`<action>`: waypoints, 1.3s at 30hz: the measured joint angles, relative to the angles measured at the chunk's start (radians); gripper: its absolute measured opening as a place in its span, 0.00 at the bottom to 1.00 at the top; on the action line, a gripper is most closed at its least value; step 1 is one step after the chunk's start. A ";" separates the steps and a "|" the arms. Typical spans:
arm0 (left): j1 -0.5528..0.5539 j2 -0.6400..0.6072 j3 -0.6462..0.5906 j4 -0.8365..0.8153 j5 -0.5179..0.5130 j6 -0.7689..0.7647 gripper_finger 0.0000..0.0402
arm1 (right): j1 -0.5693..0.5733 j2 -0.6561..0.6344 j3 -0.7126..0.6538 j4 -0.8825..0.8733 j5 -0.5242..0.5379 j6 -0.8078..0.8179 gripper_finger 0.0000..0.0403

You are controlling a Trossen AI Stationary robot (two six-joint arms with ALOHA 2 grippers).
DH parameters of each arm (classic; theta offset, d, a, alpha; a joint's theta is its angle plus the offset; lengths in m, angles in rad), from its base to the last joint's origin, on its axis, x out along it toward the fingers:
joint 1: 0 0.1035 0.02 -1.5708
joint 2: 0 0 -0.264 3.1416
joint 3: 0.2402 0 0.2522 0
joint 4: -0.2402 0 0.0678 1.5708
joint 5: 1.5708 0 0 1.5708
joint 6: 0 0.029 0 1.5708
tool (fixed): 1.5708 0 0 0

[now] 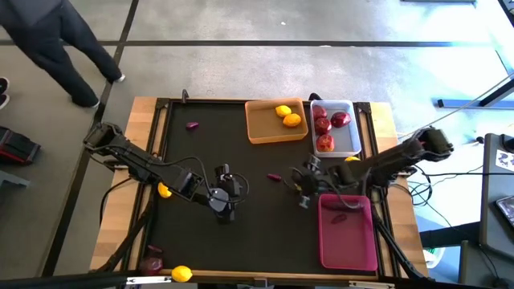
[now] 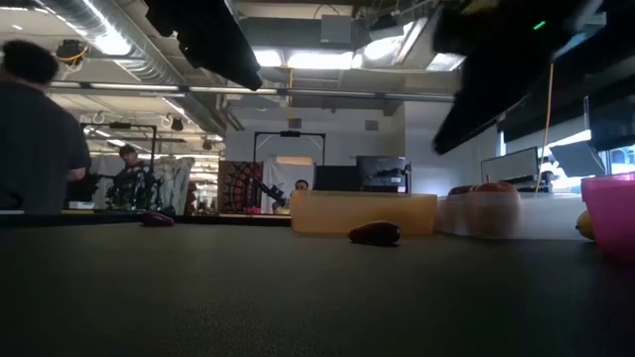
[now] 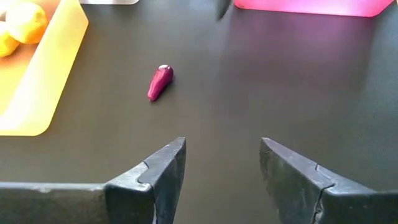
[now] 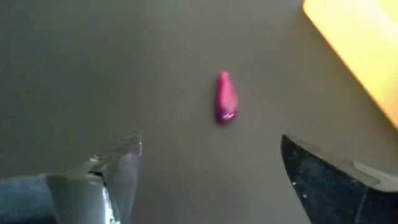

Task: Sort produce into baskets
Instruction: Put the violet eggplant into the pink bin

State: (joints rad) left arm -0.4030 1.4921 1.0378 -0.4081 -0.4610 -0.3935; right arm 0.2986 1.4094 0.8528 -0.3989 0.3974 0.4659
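Observation:
A small dark purple piece [image 1: 274,177] lies on the black mat mid-table; it shows in the low view [image 2: 375,233], the left wrist view [image 3: 160,82] and the right wrist view [image 4: 226,98]. My right gripper [image 1: 303,186] is open, just right of it, touching nothing. My left gripper [image 1: 227,193] is open and empty, left of it. The orange basket [image 1: 261,128] holds two yellow-orange citrus. The white basket [image 1: 353,136] holds red apples. The pink basket [image 1: 347,241] holds two purple pieces [image 1: 339,215].
Another purple piece [image 1: 192,125] lies far left on the mat. A lemon [image 1: 164,190] sits by the left arm, one [image 1: 182,273] at the near edge beside a dark piece [image 1: 152,262], one [image 1: 352,160] by the right arm. A person [image 1: 56,40] walks beyond the table.

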 joint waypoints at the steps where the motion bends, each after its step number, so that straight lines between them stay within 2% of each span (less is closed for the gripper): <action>1: 0.000 0.000 0.000 0.000 0.000 0.000 0.49 | -0.021 0.018 0.000 0.012 -0.006 -0.021 0.84; 6: 0.000 0.000 0.000 0.000 0.000 0.000 0.49 | -0.106 0.106 0.000 0.118 -0.049 -0.084 0.84; 11: 0.000 0.000 0.000 0.000 0.000 0.000 0.49 | -0.156 0.197 0.000 0.215 -0.100 -0.126 0.76; 20: 0.000 0.000 0.000 0.000 -0.003 0.000 0.49 | -0.217 0.289 0.000 0.270 -0.132 -0.161 0.53; 27: 0.000 0.000 0.000 0.001 -0.014 0.000 0.49 | -0.250 0.330 0.000 0.284 -0.215 -0.187 0.37; 37: 0.000 0.000 0.000 0.000 -0.016 0.005 0.49 | -0.247 0.323 0.000 0.298 -0.184 -0.288 0.04; 39: 0.000 0.000 0.000 0.000 -0.016 0.006 0.49 | -0.246 0.300 0.000 0.271 -0.184 -0.295 0.02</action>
State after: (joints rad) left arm -0.4030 1.4921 1.0374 -0.4082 -0.4767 -0.3878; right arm 0.0523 1.7096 0.8528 -0.1275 0.2138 0.1711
